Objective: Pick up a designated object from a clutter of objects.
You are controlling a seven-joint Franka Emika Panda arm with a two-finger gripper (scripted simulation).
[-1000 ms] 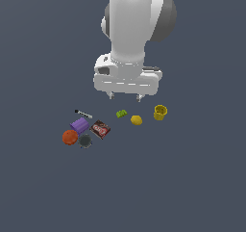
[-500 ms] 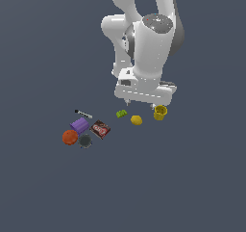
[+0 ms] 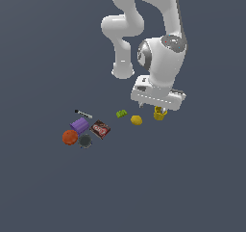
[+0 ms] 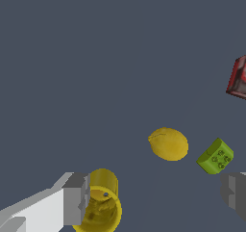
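The designated object, a small yellow cup [image 3: 159,115] [image 4: 100,206], stands upright at the exterior view's right end of the clutter of objects. My gripper [image 3: 160,107] [image 4: 153,197] hangs just above it, open and holding nothing. The hand hides the cup's top in the exterior view. In the wrist view the cup sits close against the inner side of one finger [image 4: 75,199], with the other finger [image 4: 233,190] far off. A yellow lemon [image 3: 137,120] [image 4: 168,143] and a green piece [image 3: 121,113] [image 4: 215,156] lie beside the cup.
Toward the exterior view's left lie a red-brown box [image 3: 100,129] [image 4: 238,77], a purple cup [image 3: 79,125], an orange ball [image 3: 70,137], a dark disc [image 3: 85,141] and a black-white marker [image 3: 83,113], all on a dark grey floor.
The arm has swung toward the exterior view's right and come down, so the hand now sits over the yellow cup. None of the objects has moved.
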